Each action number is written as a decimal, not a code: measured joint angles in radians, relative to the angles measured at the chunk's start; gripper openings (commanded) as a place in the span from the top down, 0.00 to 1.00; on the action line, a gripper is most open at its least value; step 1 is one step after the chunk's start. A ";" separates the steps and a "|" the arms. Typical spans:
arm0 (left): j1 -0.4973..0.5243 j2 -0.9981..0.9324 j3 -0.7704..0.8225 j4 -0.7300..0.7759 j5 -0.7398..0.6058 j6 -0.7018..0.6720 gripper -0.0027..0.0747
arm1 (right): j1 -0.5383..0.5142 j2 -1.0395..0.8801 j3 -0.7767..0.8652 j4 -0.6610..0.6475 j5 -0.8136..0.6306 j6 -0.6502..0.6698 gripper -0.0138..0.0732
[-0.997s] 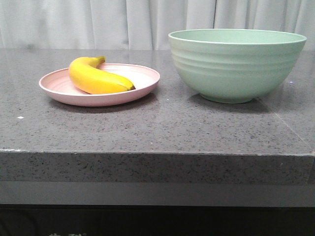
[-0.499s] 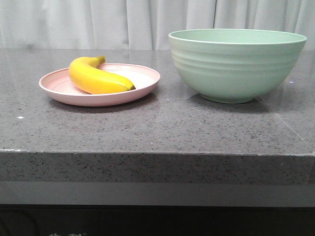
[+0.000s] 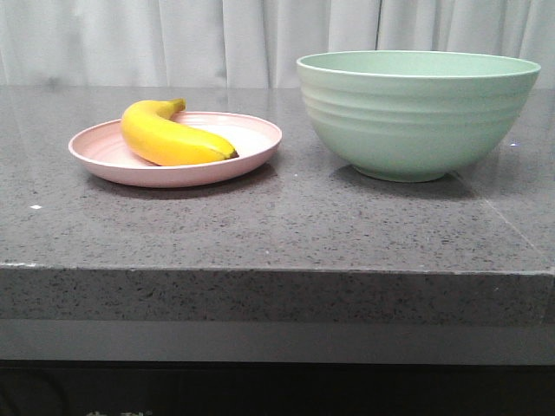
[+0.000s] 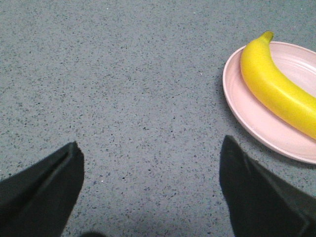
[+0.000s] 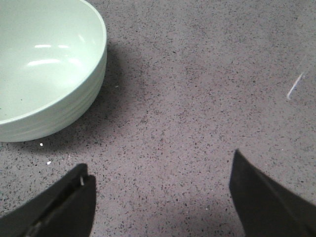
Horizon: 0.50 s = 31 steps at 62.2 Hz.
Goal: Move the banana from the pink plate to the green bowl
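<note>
The yellow banana (image 3: 169,137) lies on the pink plate (image 3: 260,143) at the left of the counter. It also shows in the left wrist view (image 4: 276,89) on the plate (image 4: 247,111). The green bowl (image 3: 416,113) stands to the right of the plate; its inside looks empty in the right wrist view (image 5: 44,64). My left gripper (image 4: 150,158) is open and empty above bare counter, beside the plate. My right gripper (image 5: 160,173) is open and empty above bare counter, beside the bowl. Neither gripper shows in the front view.
The grey speckled counter (image 3: 286,225) has its front edge near the camera. A white curtain (image 3: 217,39) hangs behind. A small pale streak (image 5: 295,85) marks the counter near the right gripper.
</note>
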 measured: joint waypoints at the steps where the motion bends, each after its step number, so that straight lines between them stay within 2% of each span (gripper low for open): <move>1: -0.003 0.000 0.000 -0.002 0.000 0.000 0.23 | 0.000 0.000 0.000 0.000 0.000 0.000 0.15; 9: -0.060 0.000 -0.007 -0.020 -0.006 0.000 0.26 | 0.000 0.000 0.000 0.000 0.000 0.000 0.15; 31: -0.350 0.150 -0.134 -0.022 -0.017 0.000 0.26 | 0.000 0.000 0.000 0.007 0.000 0.000 0.15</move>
